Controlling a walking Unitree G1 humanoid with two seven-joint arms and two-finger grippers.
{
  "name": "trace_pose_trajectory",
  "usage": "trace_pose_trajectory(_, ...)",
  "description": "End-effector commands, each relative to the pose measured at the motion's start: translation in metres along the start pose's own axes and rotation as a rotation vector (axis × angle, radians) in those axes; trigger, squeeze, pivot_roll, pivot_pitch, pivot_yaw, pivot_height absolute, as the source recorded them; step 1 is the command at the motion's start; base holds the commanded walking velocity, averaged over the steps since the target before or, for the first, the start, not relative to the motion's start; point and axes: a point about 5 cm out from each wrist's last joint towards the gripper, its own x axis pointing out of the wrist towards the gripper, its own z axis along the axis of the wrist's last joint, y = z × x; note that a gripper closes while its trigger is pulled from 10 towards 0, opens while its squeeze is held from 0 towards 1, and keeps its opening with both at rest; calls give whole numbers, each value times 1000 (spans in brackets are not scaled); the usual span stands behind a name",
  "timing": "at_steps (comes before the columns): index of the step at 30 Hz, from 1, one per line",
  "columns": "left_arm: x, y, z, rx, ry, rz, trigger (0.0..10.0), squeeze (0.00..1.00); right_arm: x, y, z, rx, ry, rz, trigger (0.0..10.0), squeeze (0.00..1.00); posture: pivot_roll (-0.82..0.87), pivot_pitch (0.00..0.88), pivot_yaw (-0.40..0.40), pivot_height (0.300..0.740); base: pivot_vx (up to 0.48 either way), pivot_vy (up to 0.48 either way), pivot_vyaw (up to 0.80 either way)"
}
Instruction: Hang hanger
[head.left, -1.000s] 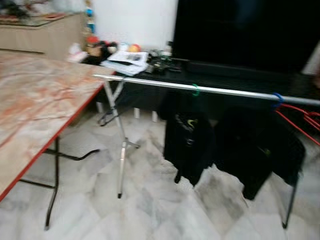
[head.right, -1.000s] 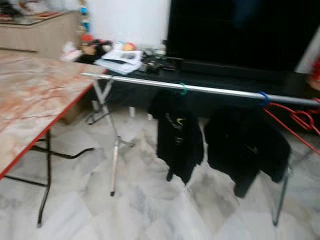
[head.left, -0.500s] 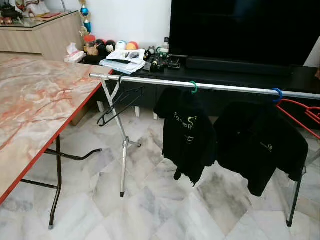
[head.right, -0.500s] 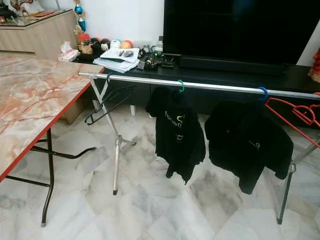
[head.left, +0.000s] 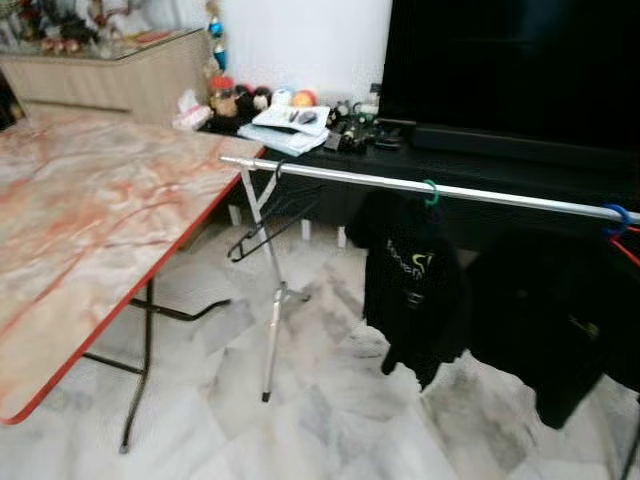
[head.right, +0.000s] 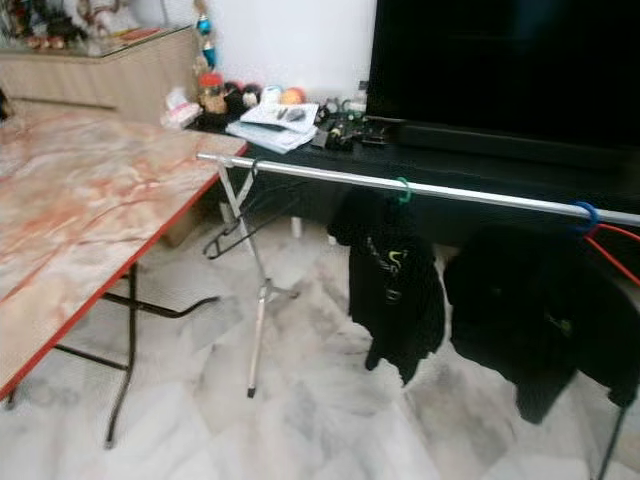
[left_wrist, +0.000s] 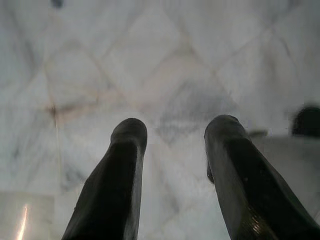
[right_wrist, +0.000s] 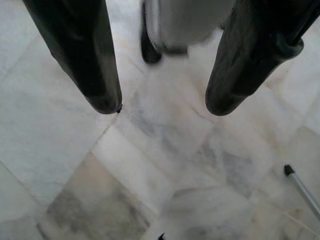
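step: reach the black hanger at the rail end by the table corner | left gripper, right gripper: both spread wide, empty, over floor | advice: grasp the hanger's bar, keep hook upright

Even, soft daylight fills the room, both eye views slightly smeared by motion blur, the pale marble-tiled floor gleaming faintly, while black hanging shirts lose detail in shade.
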Motion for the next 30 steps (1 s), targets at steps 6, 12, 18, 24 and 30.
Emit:
trace_pose_trajectory(6,3,-10,9,-8,-18,-25,10000,0,-2,-12,-1,-7,3,-32,10000,0,94,17,30,740,381,0,0)
trace_pose_trajectory(12,4,-12,12,-7,-22,-28,10000,0,-1,-11,2,-7,-7,-31,10000,0,91,8,29,740,371,0,0)
trace_pose_trajectory(18,5,-15,15,-6,-31,-42,10000,0,-1,-12,8,-4,-52,-46,10000,0,94,0,21,740,139,0,0)
trace_pose_trajectory(24,5,-17,13,-8,-26,-39,10000,0,-2,-14,13,10,-121,-97,10000,0,82,0,11,740,0,0,0)
trace_pose_trajectory(30,3,-15,4,-15,-5,-33,10000,0,-5,-16,16,69,-209,-106,10000,0,85,12,-4,740,0,0,0)
